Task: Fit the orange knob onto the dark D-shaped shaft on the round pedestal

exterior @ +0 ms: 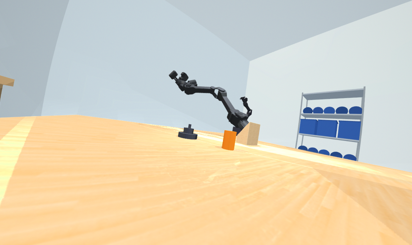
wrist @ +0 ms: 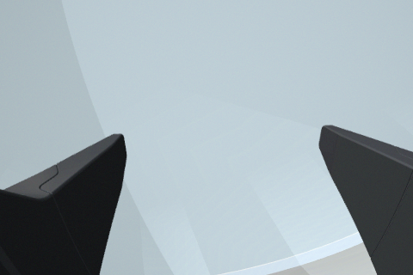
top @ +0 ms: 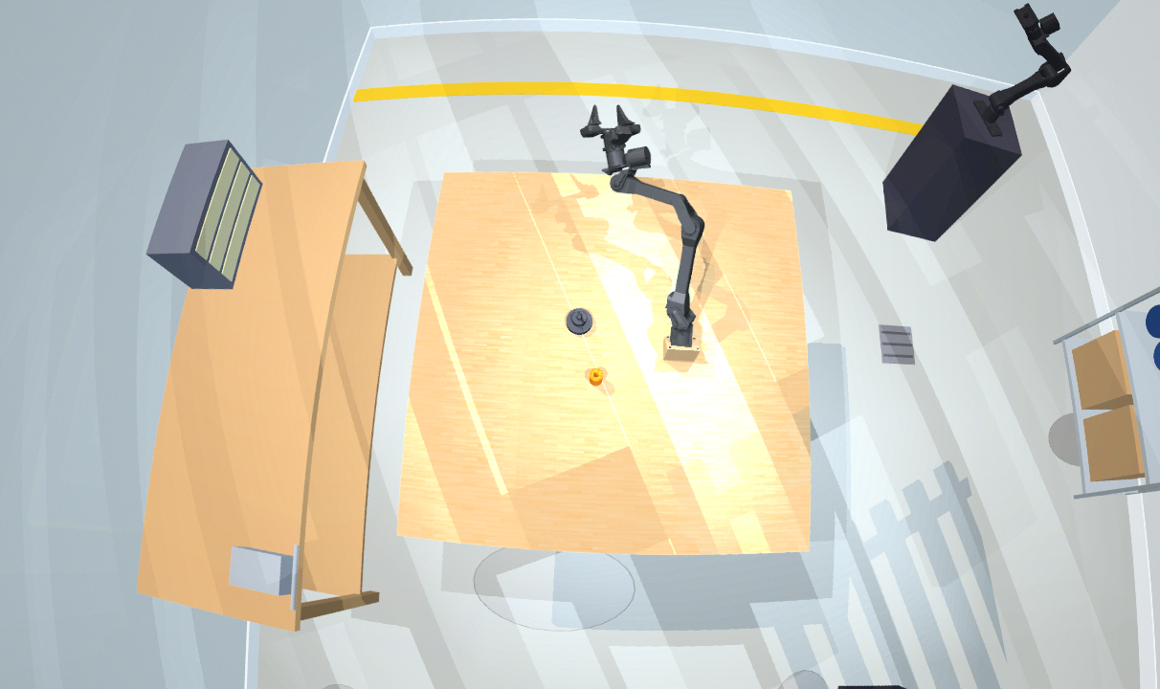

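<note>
The gripper (top: 607,107) (exterior: 178,74) (wrist: 226,141) is released, jaws wide apart; its finger bases are cut off in the wrist view. In the top view, the orange knob (top: 595,377) (exterior: 229,140) stands below the round pedestal (top: 578,322) (exterior: 187,135), near it, at the centre of the wooden table (top: 515,428) (exterior: 171,189). The shaft's flat side is indistinguishable. A shelf rack (top: 1110,303) (exterior: 362,121) is cropped at the top view's right edge.

The top view is bright, with shiny, washed-out stripes and soft shadows on the worktop (top: 515,411) (exterior: 171,189). Straight edges bend near its sides. The wrist view is pale, and the claw (wrist: 226,141) looks very dark.
</note>
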`<act>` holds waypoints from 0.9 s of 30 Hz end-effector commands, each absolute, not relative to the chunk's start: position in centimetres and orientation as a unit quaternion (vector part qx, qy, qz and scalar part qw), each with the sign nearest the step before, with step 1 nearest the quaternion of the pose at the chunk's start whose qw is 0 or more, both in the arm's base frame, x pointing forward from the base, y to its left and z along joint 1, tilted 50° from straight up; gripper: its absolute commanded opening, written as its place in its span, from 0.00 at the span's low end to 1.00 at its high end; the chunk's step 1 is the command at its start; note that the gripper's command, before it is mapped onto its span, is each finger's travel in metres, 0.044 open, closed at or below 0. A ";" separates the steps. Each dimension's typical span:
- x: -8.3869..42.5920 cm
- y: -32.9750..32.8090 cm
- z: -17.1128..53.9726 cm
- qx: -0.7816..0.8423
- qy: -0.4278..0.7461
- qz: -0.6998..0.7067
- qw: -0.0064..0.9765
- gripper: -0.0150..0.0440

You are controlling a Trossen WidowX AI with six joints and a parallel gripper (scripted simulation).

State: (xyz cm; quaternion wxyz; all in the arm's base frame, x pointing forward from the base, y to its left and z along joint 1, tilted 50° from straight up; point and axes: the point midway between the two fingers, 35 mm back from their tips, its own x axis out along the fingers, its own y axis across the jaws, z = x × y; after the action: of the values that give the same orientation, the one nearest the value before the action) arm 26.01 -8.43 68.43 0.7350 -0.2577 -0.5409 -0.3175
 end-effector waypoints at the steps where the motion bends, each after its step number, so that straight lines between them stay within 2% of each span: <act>1: 26.0 -8.4 68.4 -0.258 -0.541 -0.317 0.735 0.98; 2: 26.1 -8.4 68.4 -0.257 -0.540 -0.316 0.737 1.00; 12: 33.4 -5.8 64.8 -0.219 -0.473 -0.232 0.821 1.00; 21: 43.0 -1.4 57.1 -0.167 -0.330 -0.137 0.919 1.00; 27: 48.7 2.9 49.5 -0.121 -0.203 -0.072 0.969 1.00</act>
State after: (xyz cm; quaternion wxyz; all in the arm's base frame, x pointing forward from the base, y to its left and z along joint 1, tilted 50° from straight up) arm 46.51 1.11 52.94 0.9522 -0.1360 -0.2561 -0.0959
